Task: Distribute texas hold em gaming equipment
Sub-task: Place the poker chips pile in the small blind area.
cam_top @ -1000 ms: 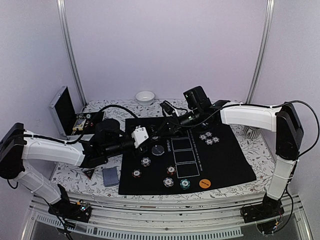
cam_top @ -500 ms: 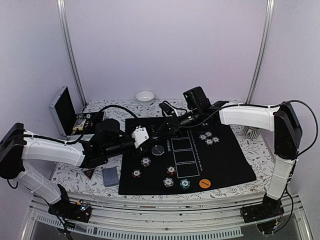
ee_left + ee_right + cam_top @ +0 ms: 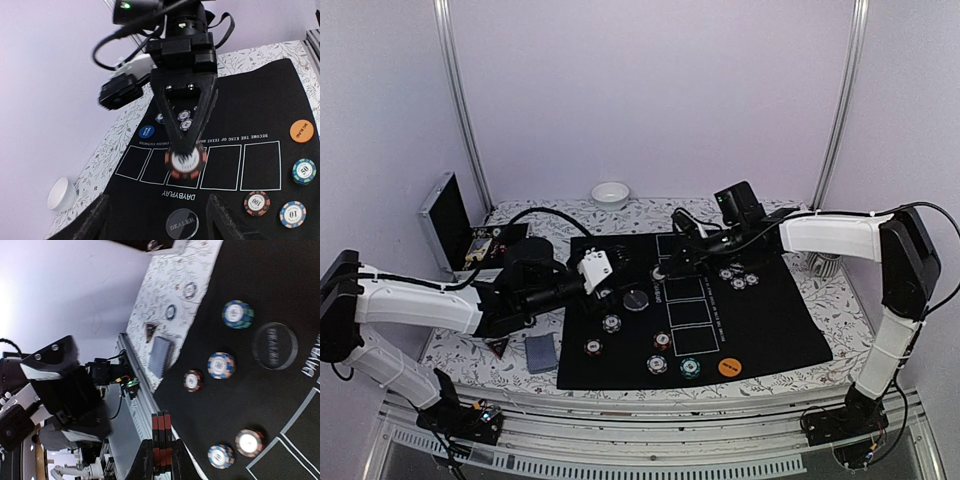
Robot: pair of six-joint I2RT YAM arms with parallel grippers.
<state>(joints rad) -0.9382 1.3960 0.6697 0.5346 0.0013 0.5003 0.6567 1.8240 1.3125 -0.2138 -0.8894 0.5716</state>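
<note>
1. Floral bench: silver case open at far-left corner, contents unclear.
2. We count nine chips on the black mat.
3. Right gripper pinches red chips above mat; left gripper gapes, holding nothing.

Soft, even lighting with faint shadows; wrist views slightly blurred.

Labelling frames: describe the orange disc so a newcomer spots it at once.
Find the black mat in the table's middle. The orange disc lies near its front edge, right of the green chip. It alone is plain orange, no striped rim.
</note>
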